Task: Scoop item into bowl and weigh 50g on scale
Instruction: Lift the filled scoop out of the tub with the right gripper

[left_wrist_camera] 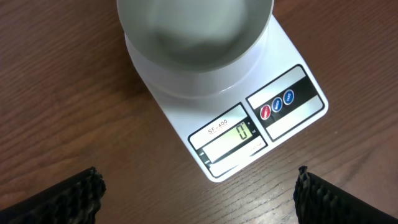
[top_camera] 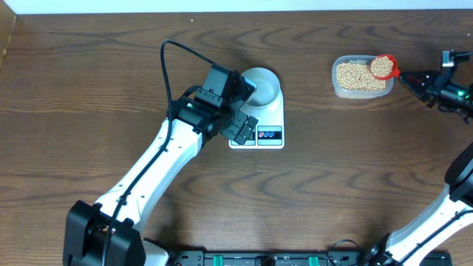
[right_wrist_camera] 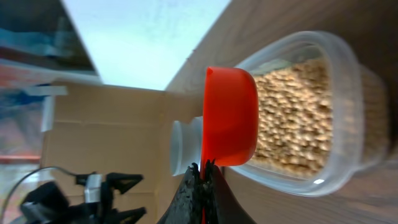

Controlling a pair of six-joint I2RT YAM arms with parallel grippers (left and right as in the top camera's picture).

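The white scale (top_camera: 270, 118) sits mid-table with the pale bowl (top_camera: 263, 86) on its far part. In the left wrist view the bowl (left_wrist_camera: 196, 37) is empty and the scale (left_wrist_camera: 180, 118) display reads 0. My left gripper (top_camera: 247, 106) hovers over the scale's left side, open (left_wrist_camera: 199, 186), with nothing between its fingers. At the far right my right gripper (top_camera: 415, 77) is shut (right_wrist_camera: 202, 171) on the handle of a red scoop (right_wrist_camera: 230, 118). The scoop (top_camera: 383, 66) is heaped with tan beans and sits over the clear tub (top_camera: 361, 77) of beans (right_wrist_camera: 292, 112).
A black cable (top_camera: 170, 59) arcs up from the left arm behind the scale. The table's far edge (top_camera: 236, 16) meets a pale wall just beyond the tub. Bare wood lies between the scale and the tub.
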